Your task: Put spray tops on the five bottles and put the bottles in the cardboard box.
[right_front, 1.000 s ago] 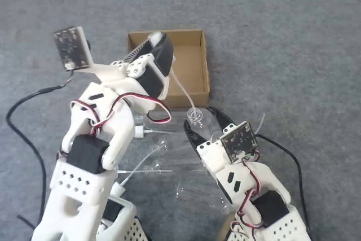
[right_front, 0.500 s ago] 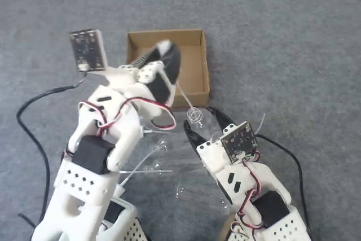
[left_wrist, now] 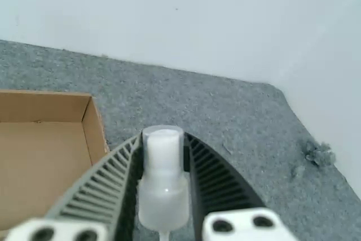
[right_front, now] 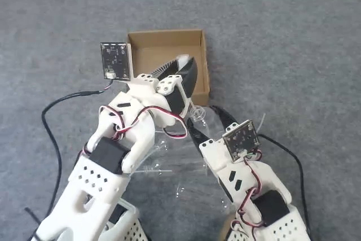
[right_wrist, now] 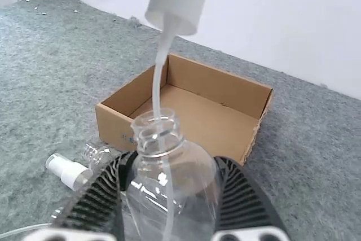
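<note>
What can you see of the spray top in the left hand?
The spray top is white plastic: a narrow head above a wider collar, with a thin translucent tube hanging from it. The left hand clamps it, nearly upright. The tube runs down into the open neck of the clear bottle held by the right hand; the collar sits above the neck, not yet seated.

We take this for a robotics lab or workshop bench. Grey felt [right_front: 293, 55] covers the table up to a bare white wall [left_wrist: 169, 15] at the far edge. The left arm [right_front: 107, 162] and right arm [right_front: 248, 179] are white printed shells with exposed wires [right_front: 117, 128] and bare circuit boards [right_front: 115, 60].
</note>
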{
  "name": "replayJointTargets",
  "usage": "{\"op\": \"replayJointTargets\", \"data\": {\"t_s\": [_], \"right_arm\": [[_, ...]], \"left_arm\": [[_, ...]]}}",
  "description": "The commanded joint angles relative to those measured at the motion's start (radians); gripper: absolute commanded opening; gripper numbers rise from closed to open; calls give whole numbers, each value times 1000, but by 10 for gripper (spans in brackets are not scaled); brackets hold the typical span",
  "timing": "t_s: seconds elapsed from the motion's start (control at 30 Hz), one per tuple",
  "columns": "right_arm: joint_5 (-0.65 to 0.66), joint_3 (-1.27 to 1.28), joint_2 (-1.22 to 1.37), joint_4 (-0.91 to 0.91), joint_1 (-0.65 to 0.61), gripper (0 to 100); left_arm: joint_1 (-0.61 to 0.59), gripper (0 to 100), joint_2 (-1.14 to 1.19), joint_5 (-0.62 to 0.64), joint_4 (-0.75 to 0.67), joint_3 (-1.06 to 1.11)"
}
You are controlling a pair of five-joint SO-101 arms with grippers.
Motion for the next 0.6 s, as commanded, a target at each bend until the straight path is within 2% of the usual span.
{"op": "replayJointTargets", "data": {"t_s": [0.0,0.23,0.57], "right_arm": [[-8,-5,-22,-51,18,6],[-3,-3,-22,-54,19,6],[-9,-11,-24,-58,77,6]], "left_arm": [[8,12,-21,-12,-26,-4],[89,12,-23,-17,-34,47],[155,12,-31,-176,-89,120]]}}
